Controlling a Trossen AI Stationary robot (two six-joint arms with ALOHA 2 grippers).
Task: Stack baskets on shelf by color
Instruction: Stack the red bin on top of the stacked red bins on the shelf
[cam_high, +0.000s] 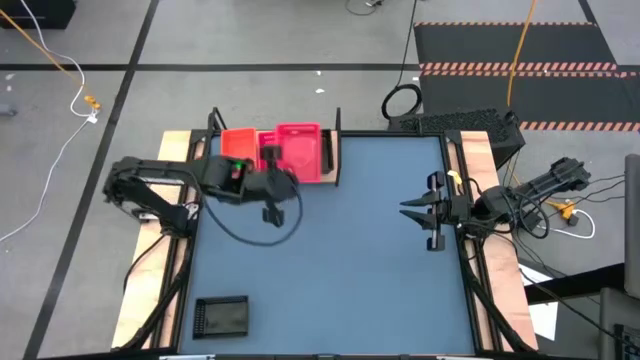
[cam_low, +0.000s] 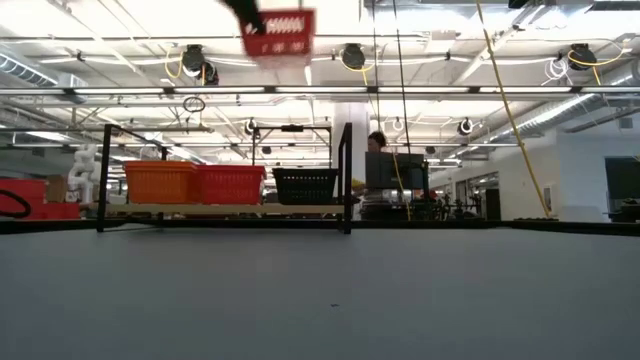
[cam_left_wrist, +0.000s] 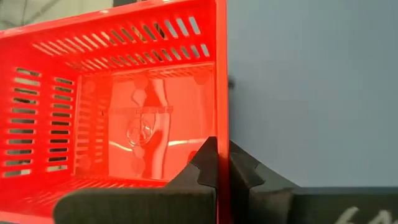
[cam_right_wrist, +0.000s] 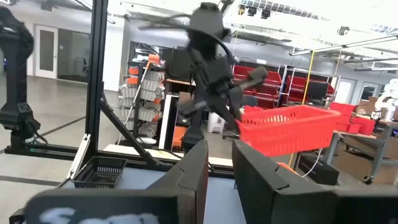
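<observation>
The big blue-grey desk (cam_high: 330, 250) fills the middle of the room. At its far edge stands the wooden shelf (cam_low: 225, 209), holding orange, pink and black baskets. The left gripper (cam_left_wrist: 216, 163) has its fingers pinched tight on the rim of a red-pink basket (cam_left_wrist: 124, 112), held high above the shelf. It should come down level, straight over the matching pile. One black basket (cam_high: 221, 316) waits near the front. The right gripper (cam_high: 415, 207) rests at the side, fingers spread apart.

Left arm hides part of the shelf (cam_high: 330, 160) baskets.
</observation>
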